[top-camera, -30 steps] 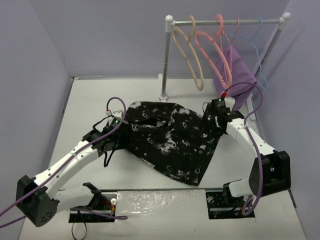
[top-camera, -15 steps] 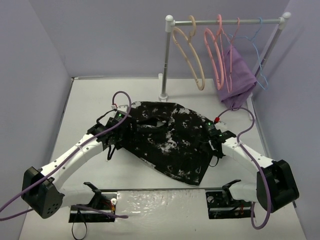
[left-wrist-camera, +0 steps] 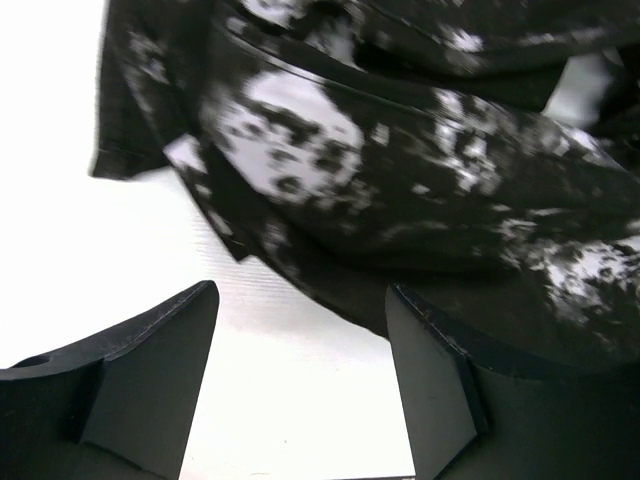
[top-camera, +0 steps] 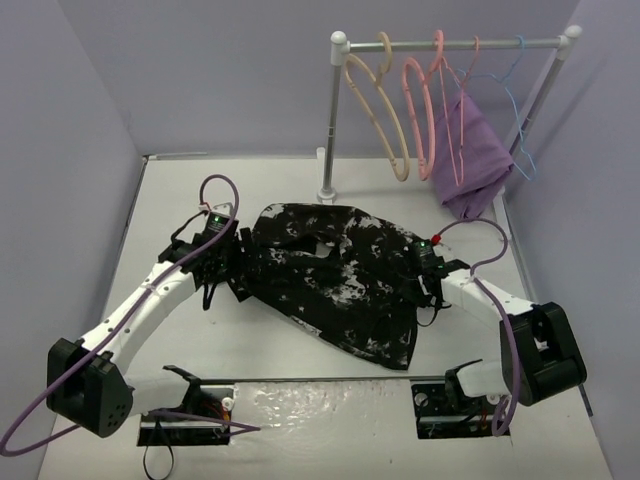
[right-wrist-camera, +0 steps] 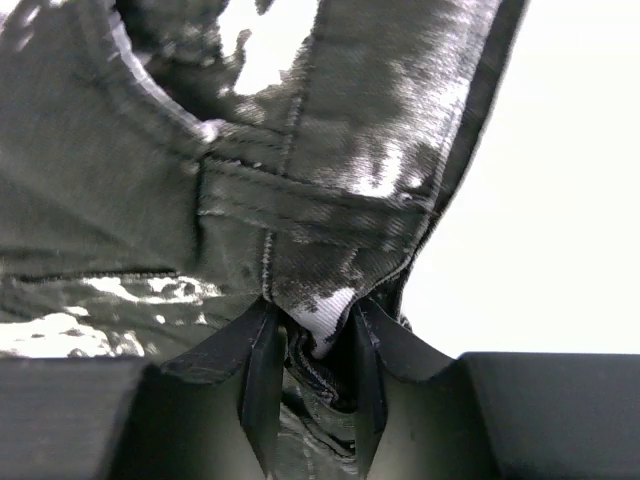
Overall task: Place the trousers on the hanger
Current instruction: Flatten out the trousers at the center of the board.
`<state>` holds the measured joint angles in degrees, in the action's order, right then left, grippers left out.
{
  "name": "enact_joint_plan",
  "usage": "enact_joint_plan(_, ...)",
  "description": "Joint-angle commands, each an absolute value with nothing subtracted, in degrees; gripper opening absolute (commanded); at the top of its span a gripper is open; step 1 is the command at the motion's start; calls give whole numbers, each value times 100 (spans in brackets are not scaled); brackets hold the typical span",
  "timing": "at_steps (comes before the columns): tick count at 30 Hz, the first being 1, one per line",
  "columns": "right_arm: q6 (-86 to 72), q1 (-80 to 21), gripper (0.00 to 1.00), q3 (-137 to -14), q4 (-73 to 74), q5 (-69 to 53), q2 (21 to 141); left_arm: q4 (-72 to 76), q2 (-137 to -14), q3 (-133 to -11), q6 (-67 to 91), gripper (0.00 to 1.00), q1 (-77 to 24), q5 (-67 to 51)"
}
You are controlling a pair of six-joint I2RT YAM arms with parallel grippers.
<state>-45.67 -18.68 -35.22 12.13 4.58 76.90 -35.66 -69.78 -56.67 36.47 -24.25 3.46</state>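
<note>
Nearest: my right gripper point(right-wrist-camera: 310, 352), jaws pinched together on a seamed edge of the trousers point(top-camera: 335, 285); my left gripper point(left-wrist-camera: 300, 375), jaws apart and holding nothing, the cloth's other end just ahead of its fingertips. Between them the trousers lay spread on the table point(top-camera: 180, 190), long axis running roughly from one gripper to the other. Farthest: the hanger point(top-camera: 378, 110), hooked on the rail point(top-camera: 450, 44), well beyond my right gripper, the nearer of the two.
</note>
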Motion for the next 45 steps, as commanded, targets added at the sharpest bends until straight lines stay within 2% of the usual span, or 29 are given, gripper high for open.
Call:
enact_joint_plan(1, -4160, -1357, 2, -3803, 2233, 1549, 7532, -3436, -6734, -5680, 3553, 64, -2242, 308)
enact_joint_plan(5, -3877, -1016, 0, -4187, 2377, 1609, 7431, -3358, -6868, -5515, 3695, 62, -1952, 229)
enact_joint_plan(14, -3578, -1008, 0, -4556, 2384, 1537, 7543, -2404, -7819, -5070, 4409, 53, -1349, -496)
enact_joint_plan(17, -3533, -1002, 0, -4534, 2346, 1423, 7514, -2072, -8223, -5128, 4524, 46, -1239, -491)
enact_joint_plan(28, -3489, -1002, 0, -4447, 2301, 1336, 7427, -1632, -9109, -5506, 4277, 39, -1195, -437)
enact_joint_plan(30, -3489, -1000, 0, -4447, 2294, 1339, 7427, -1595, -9222, -5516, 4265, 35, -1197, -493)
enact_joint_plan(31, -3489, -994, 0, -4447, 2294, 1352, 7427, -1607, -9236, -5503, 4271, 26, -1203, -500)
enact_joint_plan(33, -3481, -961, 0, -4472, 2302, 1370, 7427, -1762, -9237, -5526, 4174, 2, -1188, -355)
enact_joint_plan(36, -3413, -773, 0, -4557, 2346, 1338, 7359, -2493, -9015, -5955, 3675, 0, -984, 153)
enact_joint_plan(39, -3264, -546, 0, -4789, 2595, 1468, 7250, -3566, -8572, -6890, 2844, 0, -538, 888)
enact_joint_plan(45, -2886, 352, 0, -5275, 3045, 1592, 7163, -4845, -8554, -8278, 2185, 0, 487, 2915)
